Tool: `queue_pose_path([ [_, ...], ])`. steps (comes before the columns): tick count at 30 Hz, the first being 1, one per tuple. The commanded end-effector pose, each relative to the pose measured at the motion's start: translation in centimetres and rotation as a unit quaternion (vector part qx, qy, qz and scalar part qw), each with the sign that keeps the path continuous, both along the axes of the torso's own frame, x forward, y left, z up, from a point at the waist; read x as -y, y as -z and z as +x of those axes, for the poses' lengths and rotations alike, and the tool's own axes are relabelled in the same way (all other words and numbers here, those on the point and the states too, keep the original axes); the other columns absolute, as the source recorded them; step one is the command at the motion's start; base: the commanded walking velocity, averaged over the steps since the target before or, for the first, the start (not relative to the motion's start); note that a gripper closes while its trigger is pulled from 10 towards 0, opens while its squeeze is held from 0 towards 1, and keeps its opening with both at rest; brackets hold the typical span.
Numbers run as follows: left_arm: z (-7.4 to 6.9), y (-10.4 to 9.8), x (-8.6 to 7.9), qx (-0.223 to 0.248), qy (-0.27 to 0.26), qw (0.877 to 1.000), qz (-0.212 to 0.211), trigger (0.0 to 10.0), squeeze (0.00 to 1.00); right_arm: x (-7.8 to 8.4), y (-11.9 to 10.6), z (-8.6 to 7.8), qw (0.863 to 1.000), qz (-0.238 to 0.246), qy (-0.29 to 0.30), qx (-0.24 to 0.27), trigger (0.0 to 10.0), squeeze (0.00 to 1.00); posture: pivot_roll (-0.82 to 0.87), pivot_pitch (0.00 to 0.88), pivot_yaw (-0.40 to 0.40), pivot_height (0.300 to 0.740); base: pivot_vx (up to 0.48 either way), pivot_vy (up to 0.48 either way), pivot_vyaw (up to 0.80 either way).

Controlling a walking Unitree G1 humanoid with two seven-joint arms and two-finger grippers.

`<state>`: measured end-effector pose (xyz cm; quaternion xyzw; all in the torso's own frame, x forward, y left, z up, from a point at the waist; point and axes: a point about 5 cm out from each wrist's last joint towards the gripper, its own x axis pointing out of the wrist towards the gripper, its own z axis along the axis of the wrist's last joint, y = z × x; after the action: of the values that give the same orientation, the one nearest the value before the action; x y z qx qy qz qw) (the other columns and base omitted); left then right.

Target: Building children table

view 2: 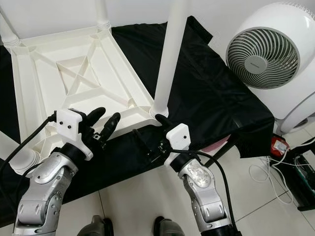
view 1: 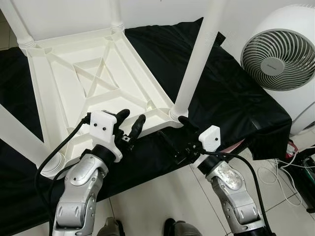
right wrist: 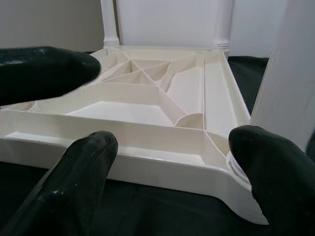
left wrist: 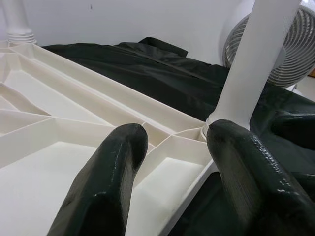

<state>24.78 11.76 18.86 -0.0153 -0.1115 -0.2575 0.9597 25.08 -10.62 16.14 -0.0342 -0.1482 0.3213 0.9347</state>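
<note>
Left eye view: the white children's table [view 1: 93, 93] lies upside down on black cloth [view 1: 231, 98], legs up, long axis toward 11 o'clock. Left claw [view 1: 132, 122] released over its near edge; right claw [view 1: 170, 132] released beside the corner leg [view 1: 199, 54].

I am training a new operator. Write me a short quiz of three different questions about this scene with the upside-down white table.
1. True or false: the white table lies upside down on a black cloth, its legs pointing up.
2. Multiple choice: what stands at the robot's right, beyond the cloth? A) a white fan B) a red chair C) a blue bucket
3. Fill in: the right gripper is near the base of the table ____ at the corner nearest the robot.

Key
1. True. The ribbed underside faces up.
2. A, the white fan.
3. leg. The left gripper, fingers apart, hovers over the table's near edge.
</note>
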Motion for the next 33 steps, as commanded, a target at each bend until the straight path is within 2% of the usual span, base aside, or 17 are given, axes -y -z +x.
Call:
queue_pose_path([
  [1,-0.10,0.27,-0.35,-0.010,-0.020,1.000,-0.004,10.0,0.00,-0.12,-0.12,-0.13,1.000,0.000,-0.006,0.000,10.0,0.00,0.00,0.154,-0.002,0.740,0.000,0.000,0.76],
  [18,-0.08,0.21,-0.15,-0.005,-0.014,1.000,0.001,10.0,0.00,-0.19,-0.19,-0.02,1.000,0.003,-0.007,-0.002,10.0,0.00,0.00,0.137,-0.003,0.740,0.000,0.000,0.80],
  [33,-0.13,0.12,0.04,0.004,-0.006,1.000,0.020,10.0,0.00,-0.13,-0.01,0.02,1.000,0.012,-0.004,-0.012,10.0,0.00,0.00,0.130,0.003,0.740,0.000,0.000,0.00],
])
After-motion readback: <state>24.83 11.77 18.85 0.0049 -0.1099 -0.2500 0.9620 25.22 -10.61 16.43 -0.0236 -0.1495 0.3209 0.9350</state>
